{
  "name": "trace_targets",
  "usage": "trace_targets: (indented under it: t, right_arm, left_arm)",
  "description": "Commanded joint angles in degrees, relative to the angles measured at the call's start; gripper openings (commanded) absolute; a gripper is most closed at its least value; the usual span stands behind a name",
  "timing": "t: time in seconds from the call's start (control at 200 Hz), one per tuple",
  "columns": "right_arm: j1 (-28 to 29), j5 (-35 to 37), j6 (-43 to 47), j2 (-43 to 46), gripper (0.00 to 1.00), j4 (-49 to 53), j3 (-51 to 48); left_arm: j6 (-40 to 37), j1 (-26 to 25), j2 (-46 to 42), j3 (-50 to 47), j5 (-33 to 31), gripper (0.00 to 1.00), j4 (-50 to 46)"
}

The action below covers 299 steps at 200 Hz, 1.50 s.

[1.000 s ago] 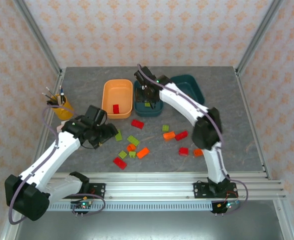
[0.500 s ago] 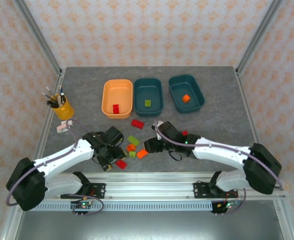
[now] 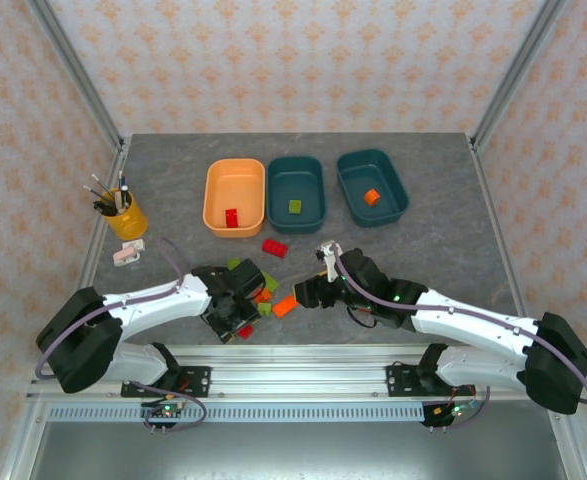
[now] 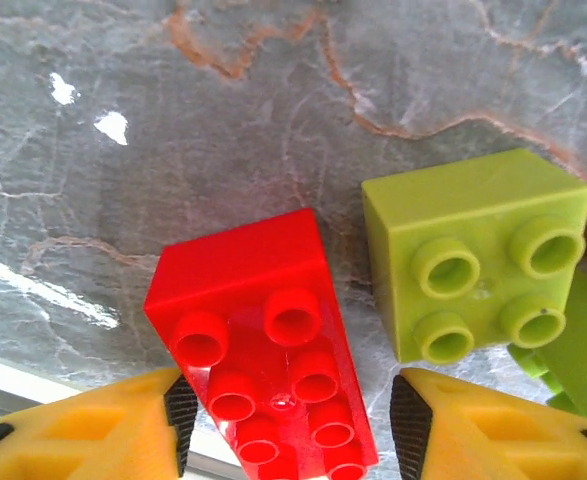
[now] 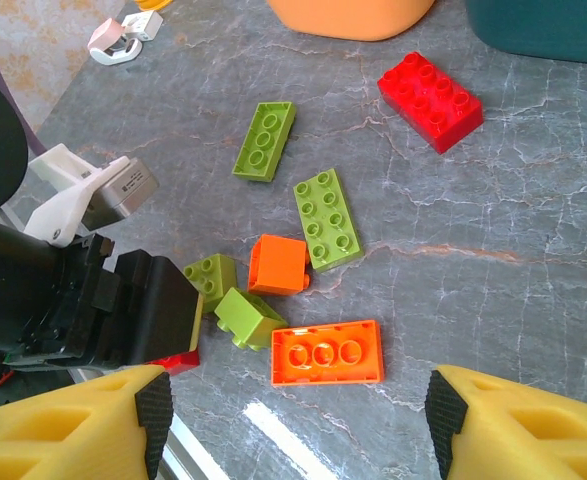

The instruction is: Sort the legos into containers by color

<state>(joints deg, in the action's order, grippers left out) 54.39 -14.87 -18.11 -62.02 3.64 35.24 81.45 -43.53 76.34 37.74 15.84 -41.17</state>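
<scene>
Peach-patterned walls are enclosing a grey marbled counter (image 3: 453, 230), and both arms are now lying low over the loose legos (image 3: 266, 281) near its front edge. A second ago the right arm was reaching up over the middle teal tub (image 3: 308, 185) while the left one was hanging back from the pile. Half a second ago both had come down to the pile, and since then the left has pushed further in along its near side. That is pointing to a delivery finished and two fresh picks starting at once.

The left gripper (image 4: 291, 405) is standing open, its yellow fingers (image 4: 93, 430) straddling a red brick (image 4: 263, 340) that is lying studs-up between them. The left pad is looking very close to the brick's side, though I cannot tell whether it is touching. Nothing is being held yet. Just to the right of this gripper a lime green square brick (image 4: 473, 255) is sitting, close beside the red one but apart.

The right gripper (image 5: 295, 405) is hanging wide open and empty above the counter. A flat orange brick (image 5: 328, 352) is lying just ahead of it, between the lines of its fingers, with a small orange cube (image 5: 278, 265) and lime pieces (image 5: 248, 318) beyond.

Far ahead of both grippers, the light orange tub (image 3: 235, 185) is holding a red piece (image 3: 231, 218), the middle teal tub a lime green piece (image 3: 295, 207), and the right teal tub (image 3: 373, 170) an orange piece (image 3: 371, 197), so most of the sorting is still waiting on the counter.
</scene>
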Motion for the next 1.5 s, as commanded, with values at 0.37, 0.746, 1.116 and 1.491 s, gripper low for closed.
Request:
trace_targets:
  t: [0.37, 0.746, 1.116, 1.491]
  right_arm:
    - [0.27, 0.37, -0.11, 0.05, 0.69, 0.48, 2.36]
    - [0.01, 7.49, 0.34, -1.27, 0.69, 0.49, 11.30]
    - [-7.68, 9.64, -1.85, -14.76, 0.69, 4.74, 29.85]
    - [-15.79, -0.66, -10.96, -27.45, 0.68, 13.07, 43.10]
  left_arm:
    - [0.53, -0.42, 3.25, 0.70, -7.13, 0.29, 0.81]
    - [-9.23, 7.51, -10.01, 14.89, -14.60, 0.25, -19.50]
    - [-40.45, 26.83, 19.77, 53.40, -8.89, 0.26, -21.00]
    - [-49.96, 29.24, 51.73, 82.77, -5.59, 0.28, -26.32]
